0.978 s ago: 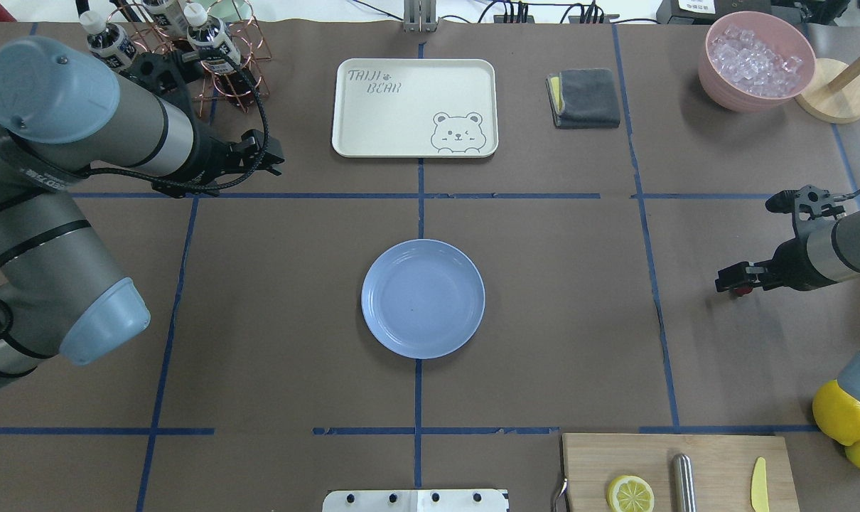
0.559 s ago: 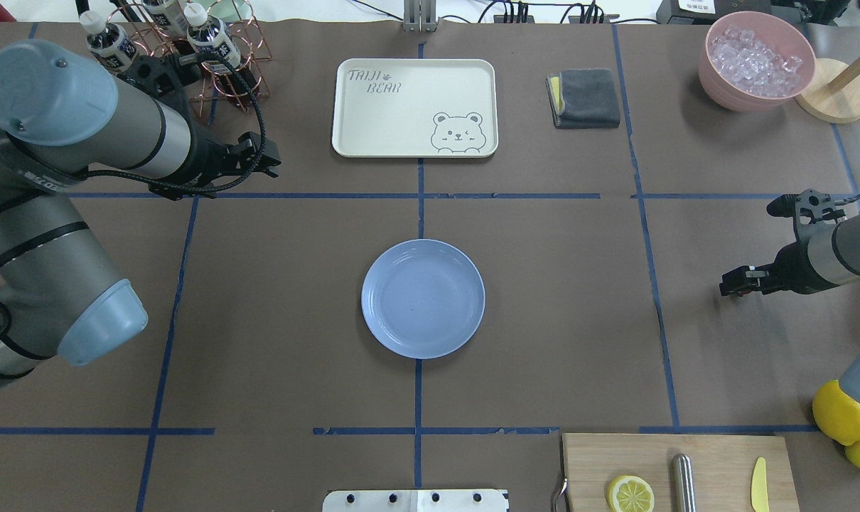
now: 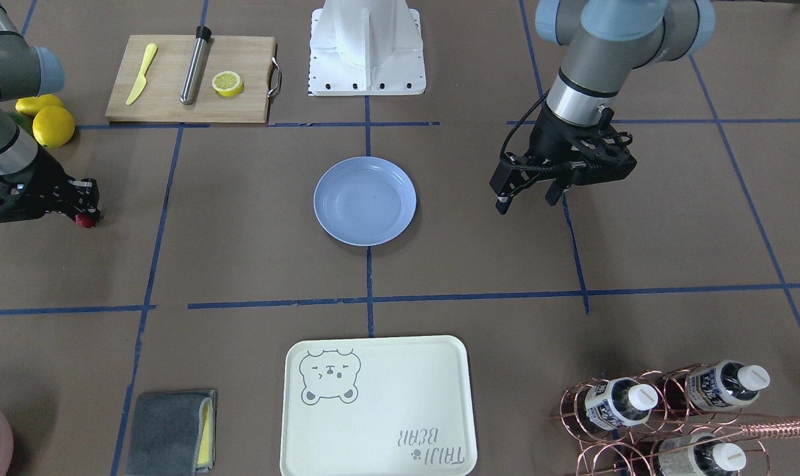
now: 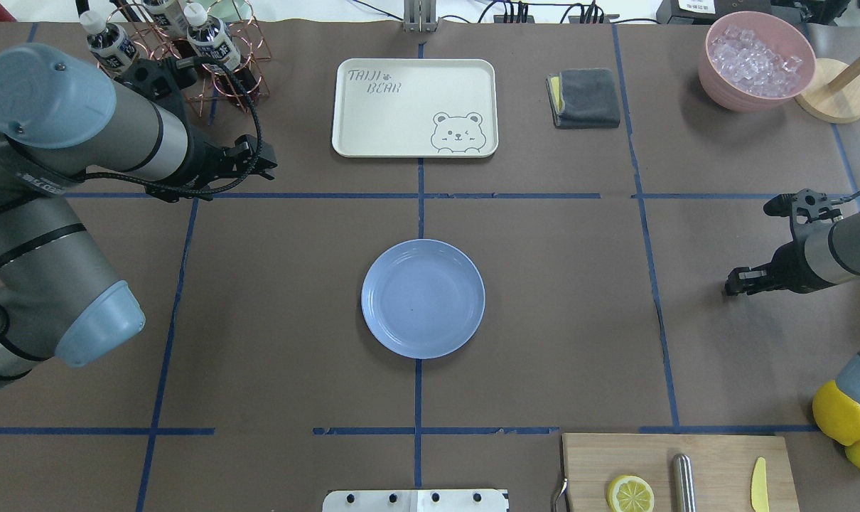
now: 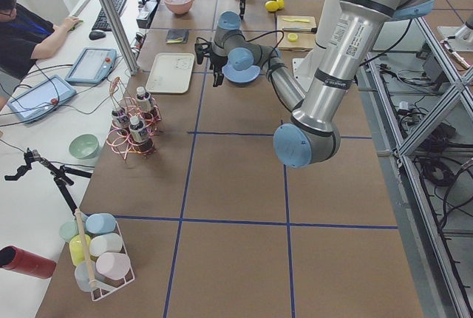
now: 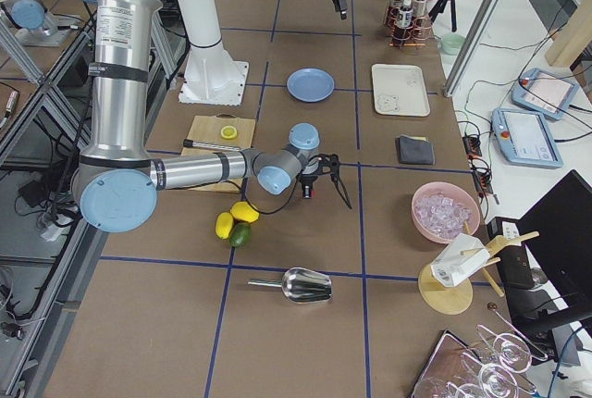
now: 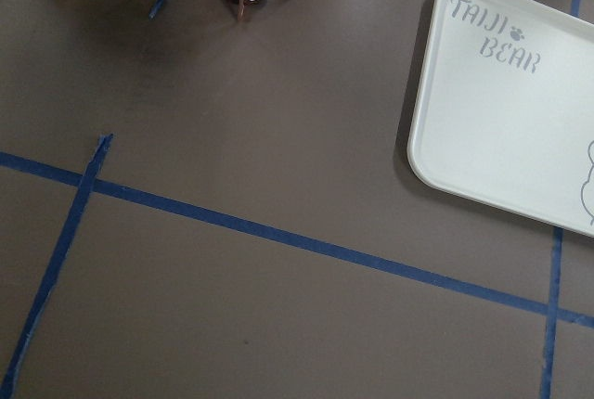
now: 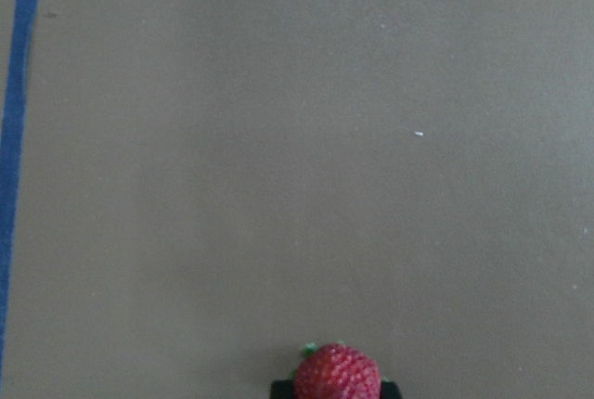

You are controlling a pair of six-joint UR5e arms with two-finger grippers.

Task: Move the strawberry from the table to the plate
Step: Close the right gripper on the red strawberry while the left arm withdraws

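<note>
So this one's at the grab stage, far as I can judge. The tiny dark red, bumpy strawberry [image 8: 336,374] is way out at the robot's right end of the wide brown paper-covered table [image 3: 241,258], well apart from the round glossy light blue plate [image 3: 365,200], which is sitting in the middle with nothing on it.

The right arm's black two-finger gripper [image 3: 86,210] is down low with the berry right at its fingertips. In the right wrist cam the berry pokes up at the very bottom edge with a bit of black finger under it. Honestly I can't tell whether the jaws are actually pinching it or just sitting around it, and I can't tell if it's off the paper either. In the overhead view the gripper hides it completely.

The left arm's black gripper [image 3: 527,198] hangs over bare table on the other side of the plate, fingers spread, nothing in them. It doesn't look involved.

Next move, I'd guess: make sure the pinch is solid (it's a small, soft thing, so not too hard), lift straight up, then carry it across the blue tape line toward the centre and let go low over the plate so it doesn't roll off that shallow rim.
</note>
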